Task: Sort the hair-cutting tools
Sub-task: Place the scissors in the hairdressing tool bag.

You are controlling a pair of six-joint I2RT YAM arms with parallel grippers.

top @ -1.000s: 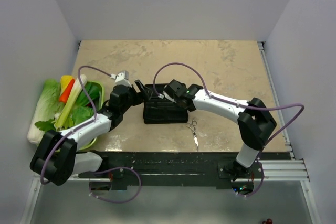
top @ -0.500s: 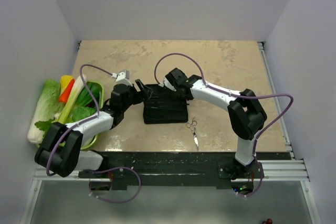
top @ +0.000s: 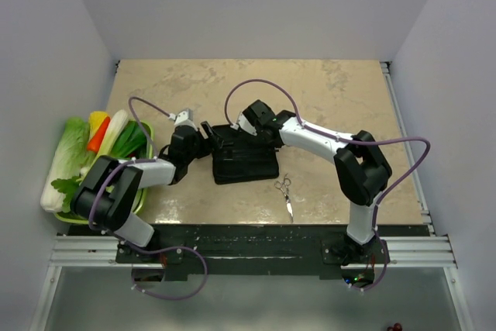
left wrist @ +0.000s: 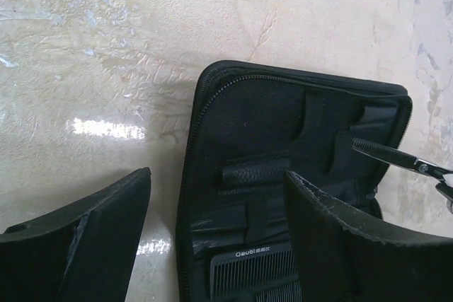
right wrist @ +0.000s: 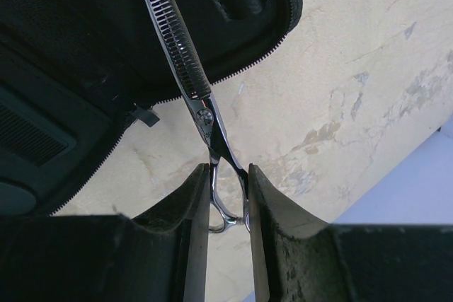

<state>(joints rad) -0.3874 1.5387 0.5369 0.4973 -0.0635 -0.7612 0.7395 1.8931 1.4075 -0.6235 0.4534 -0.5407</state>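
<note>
Right gripper (right wrist: 228,175) is clamped narrow on the thinning scissors (right wrist: 185,61), pinching the shanks just ahead of the ring handles. The toothed blade runs straight out past the fingertips, crosses the zipper edge of the open case (right wrist: 64,26) and ends over the case interior. The rings and fingertips sit over bare tabletop (right wrist: 340,90), just outside that edge. Left gripper (left wrist: 216,178) has its jaws spread wide with nothing between them. The case's rounded zipper corner lies in the gap ahead of it, and whether it touches the case cannot be told. A comb (left wrist: 255,277) is tucked in a case pocket, low between the left gripper's fingers and closer to its right finger. The tip of the held blade shows at the far right, ahead of that finger. From above, the two grippers are at the case's far left and far right, with roughly the case's width between them. The second scissors (top: 285,188) lie flat on the tabletop, on the near side of the right gripper and just off the case's near right corner, apart from both grippers. A green basket (top: 149,143) of vegetables crowds the left arm behind its gripper. Bare tabletop runs beyond both grippers to the far wall.
</note>
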